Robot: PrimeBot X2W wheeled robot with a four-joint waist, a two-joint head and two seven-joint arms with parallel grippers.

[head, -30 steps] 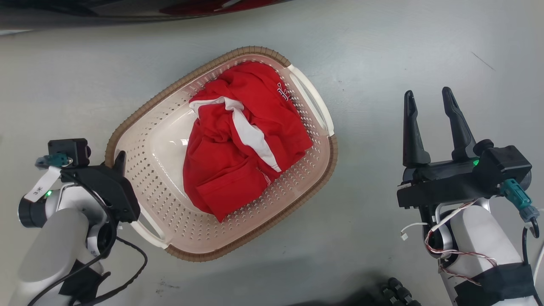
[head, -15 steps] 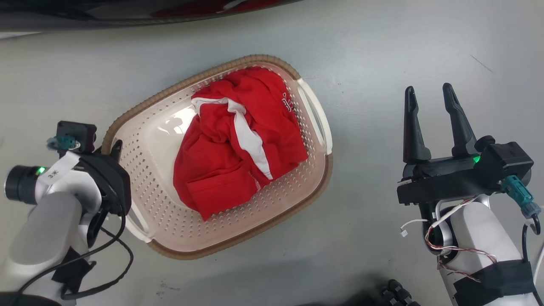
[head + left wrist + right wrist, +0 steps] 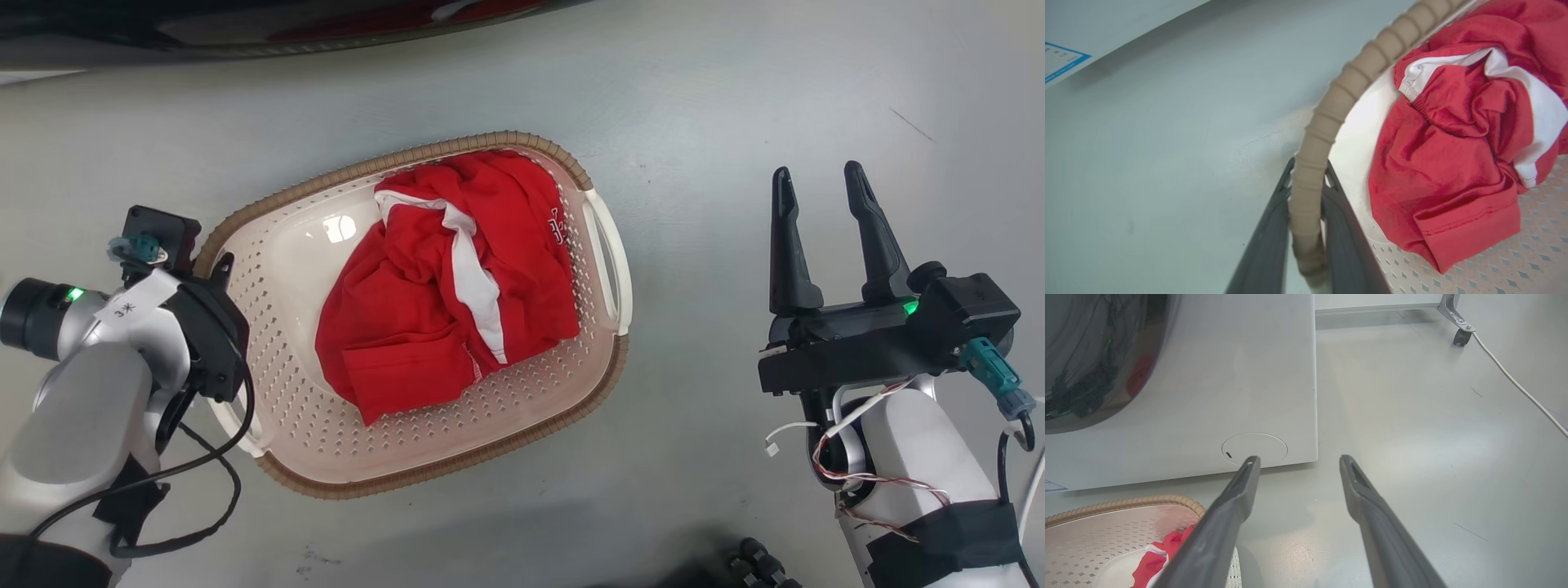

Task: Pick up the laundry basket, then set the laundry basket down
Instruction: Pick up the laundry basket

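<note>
Head view first: my left end effector (image 3: 219, 273) is at the laundry basket's (image 3: 392, 163) short end on my left, on the brown rim near the white handle (image 3: 237, 425), its fingers mostly hidden under my wrist. The basket's long axis runs from that hold across toward my right side, with a crumpled red-and-white garment (image 3: 441, 302) heaped inside. My right end effector (image 3: 818, 175) hangs with fingers apart, holding nothing, well clear of the far handle (image 3: 608, 261). So the left arm has this one.

Left wrist view: two dark fingers straddle the ribbed rim, one inside and one outside, clamped on it. I can't tell whether the base is off the floor (image 3: 735, 98).

Right wrist view: the washing machine (image 3: 1208, 375) stands just beyond the basket. There's smooth grey floor all round and a white cable (image 3: 1515, 384) off to one side. Setting down, I reckon, wants an even lowering, or this one-sided hold tips the load.
</note>
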